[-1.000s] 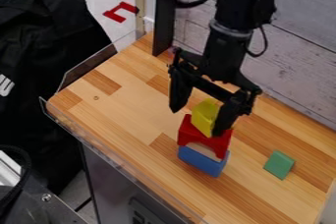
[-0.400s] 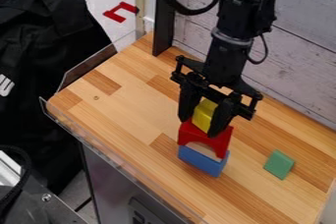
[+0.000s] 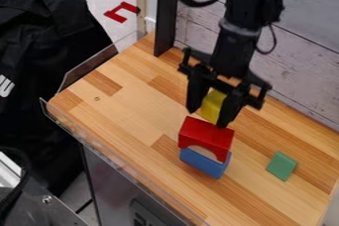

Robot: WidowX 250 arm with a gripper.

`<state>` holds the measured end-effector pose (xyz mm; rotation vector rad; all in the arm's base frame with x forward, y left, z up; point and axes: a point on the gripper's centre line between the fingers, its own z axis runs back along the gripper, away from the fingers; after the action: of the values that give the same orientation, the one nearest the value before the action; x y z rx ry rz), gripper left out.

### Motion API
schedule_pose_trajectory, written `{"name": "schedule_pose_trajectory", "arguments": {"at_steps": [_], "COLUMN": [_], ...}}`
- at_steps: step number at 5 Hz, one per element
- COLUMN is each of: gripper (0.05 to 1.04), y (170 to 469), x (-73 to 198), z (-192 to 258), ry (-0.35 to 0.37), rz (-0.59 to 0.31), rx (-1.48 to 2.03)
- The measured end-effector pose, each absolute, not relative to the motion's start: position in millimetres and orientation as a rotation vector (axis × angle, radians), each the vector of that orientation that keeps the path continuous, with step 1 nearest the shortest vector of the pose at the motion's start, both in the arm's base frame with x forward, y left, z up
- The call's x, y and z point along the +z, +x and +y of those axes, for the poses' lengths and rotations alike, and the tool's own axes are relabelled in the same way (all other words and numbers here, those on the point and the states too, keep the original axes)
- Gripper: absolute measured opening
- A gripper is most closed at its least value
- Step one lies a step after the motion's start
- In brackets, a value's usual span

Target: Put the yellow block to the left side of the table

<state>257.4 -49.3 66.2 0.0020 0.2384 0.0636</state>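
Note:
The black gripper (image 3: 210, 115) hangs just above and behind the red arch block, shut on the yellow block (image 3: 212, 105), which sits between its two fingers. Below the yellow block, the red arch (image 3: 206, 135) rests on top of a blue block (image 3: 204, 162). The yellow block looks lifted off the red arch, whose top face now shows. The wooden table (image 3: 126, 113) extends to the left of the stack.
A green block (image 3: 281, 166) lies right of the stack. Clear plastic guards (image 3: 99, 66) edge the table's left side. Behind stands a whitewashed plank wall (image 3: 298, 51) with a dark post (image 3: 166, 17). Black cloth (image 3: 49, 71) hangs beyond the left edge.
The gripper's fingers, wide apart around the yellow block at first, have closed on it. The gripper and yellow block have since risen off the red arch, slightly to the right. The other blocks kept still.

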Motion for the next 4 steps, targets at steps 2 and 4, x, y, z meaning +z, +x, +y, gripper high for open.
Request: {"name": "schedule_pose_trajectory", "arguments": {"at_steps": [2,4], "gripper": [0.569,0.569], "y": [296,319], "x": [108,65], "z": [-6,60], "ry": [-0.051,-0.037], "rz": [0.053,0.065], "rx": [0.337,0.495]}}
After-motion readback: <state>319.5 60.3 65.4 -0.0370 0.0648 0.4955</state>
